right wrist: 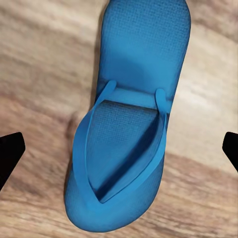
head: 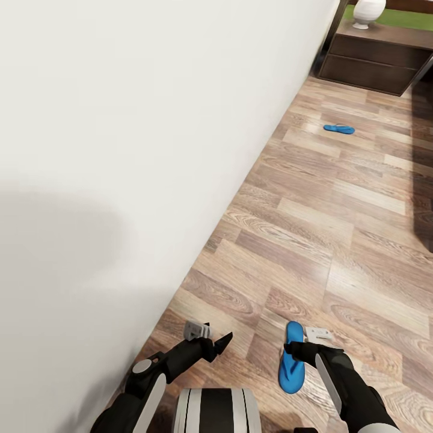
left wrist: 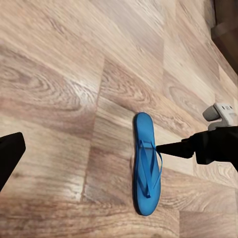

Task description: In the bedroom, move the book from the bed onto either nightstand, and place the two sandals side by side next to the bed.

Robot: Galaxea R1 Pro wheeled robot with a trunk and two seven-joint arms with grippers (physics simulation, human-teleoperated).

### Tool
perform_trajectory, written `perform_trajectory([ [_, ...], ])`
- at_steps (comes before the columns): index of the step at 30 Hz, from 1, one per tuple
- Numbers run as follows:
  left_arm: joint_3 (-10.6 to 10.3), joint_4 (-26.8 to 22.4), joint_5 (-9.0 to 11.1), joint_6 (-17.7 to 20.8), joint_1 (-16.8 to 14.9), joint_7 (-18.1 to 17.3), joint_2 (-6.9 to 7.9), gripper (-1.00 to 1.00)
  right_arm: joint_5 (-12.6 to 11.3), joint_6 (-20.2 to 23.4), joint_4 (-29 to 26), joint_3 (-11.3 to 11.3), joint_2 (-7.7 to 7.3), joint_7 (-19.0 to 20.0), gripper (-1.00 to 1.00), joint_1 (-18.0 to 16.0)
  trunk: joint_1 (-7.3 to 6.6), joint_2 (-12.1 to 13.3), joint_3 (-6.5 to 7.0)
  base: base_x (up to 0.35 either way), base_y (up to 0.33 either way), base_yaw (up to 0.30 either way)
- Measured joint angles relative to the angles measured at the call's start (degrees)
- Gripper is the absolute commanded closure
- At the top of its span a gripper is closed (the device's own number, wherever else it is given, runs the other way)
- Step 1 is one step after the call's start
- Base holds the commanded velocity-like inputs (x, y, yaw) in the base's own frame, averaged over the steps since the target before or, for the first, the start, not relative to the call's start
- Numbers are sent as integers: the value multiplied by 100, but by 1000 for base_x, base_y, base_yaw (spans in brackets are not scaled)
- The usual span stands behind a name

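Observation:
One bright blue sandal lies flat on the wood floor close in front of me, a short way off the white wall that runs along the left. My right gripper hangs open just above this sandal, one dark fingertip on each side of it, not touching. From the left wrist view the sandal has a right finger over its straps. My left gripper is open and holds nothing, to the sandal's left. The second sandal lies farther along the floor. The book is out of view.
A dark brown nightstand with two drawers stands at the far end of the floor, with a white vase on top. Something dark borders the floor at the right edge. Open plank floor stretches between the two sandals.

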Motion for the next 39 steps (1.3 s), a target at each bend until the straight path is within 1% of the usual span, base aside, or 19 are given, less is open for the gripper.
perform_trajectory([
  [25, -7, 0, 1, 0, 0, 1, 0, -100, 8, -10, -8, 10, 0, 0, -100, 0, 0, 0, 0, 0, 0, 0],
  [30, -7, 0, -1, 1, 0, 7, 0, -100, 8, -10, -8, 10, 0, 0, -100, 0, 13, -7, -110, 0, 0, 0],
  [38, -7, 0, -2, 1, 0, 8, 0, -100, 8, -10, -8, 10, 0, 0, -100, 0, 13, -7, -111, 0, 0, 0],
  [39, -7, 0, -5, 2, 0, 9, 0, -100, 8, -10, -8, 10, 0, -1, -100, 0, 16, -8, -132, 0, 0, 0],
])
